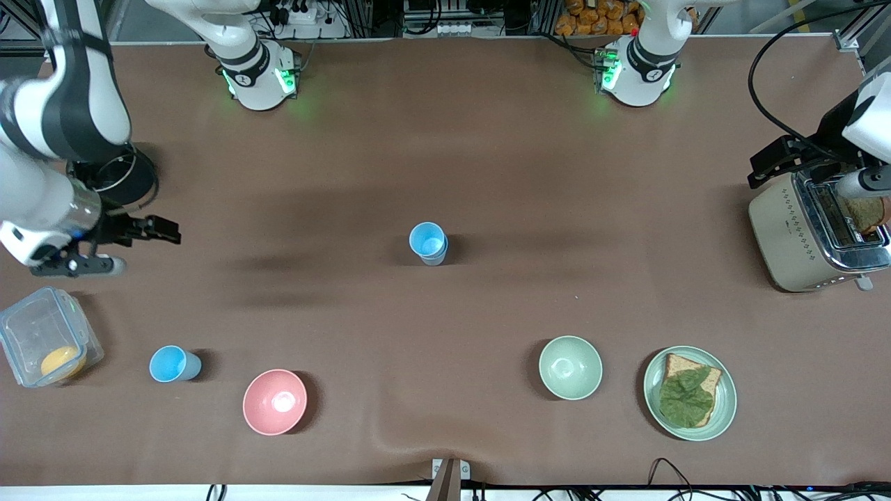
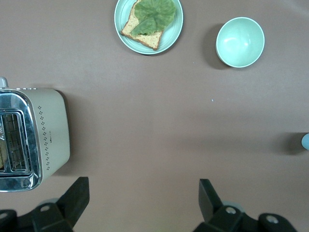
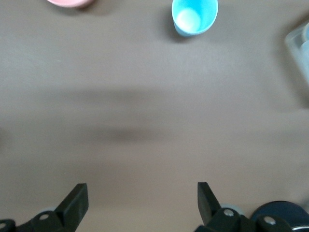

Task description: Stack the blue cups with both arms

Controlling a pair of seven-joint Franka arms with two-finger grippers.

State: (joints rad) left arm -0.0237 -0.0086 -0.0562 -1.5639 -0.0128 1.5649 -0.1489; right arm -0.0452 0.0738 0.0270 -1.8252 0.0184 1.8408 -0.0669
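Two light-blue cups (image 1: 428,241) stand nested in a short stack at the middle of the table; a sliver of the stack shows in the left wrist view (image 2: 305,141). A single blue cup (image 1: 174,364) stands upright near the front camera toward the right arm's end, beside the pink bowl; it also shows in the right wrist view (image 3: 194,17). My right gripper (image 1: 167,231) is open and empty over bare table at the right arm's end (image 3: 142,191). My left gripper (image 1: 759,168) is open and empty beside the toaster at the left arm's end (image 2: 143,188).
A pink bowl (image 1: 274,401), a pale green bowl (image 1: 570,367) and a green plate (image 1: 724,410) with bread and lettuce lie near the front camera. A toaster (image 1: 786,236) holds a bread slice. A clear lidded box (image 1: 35,327) sits at the right arm's end.
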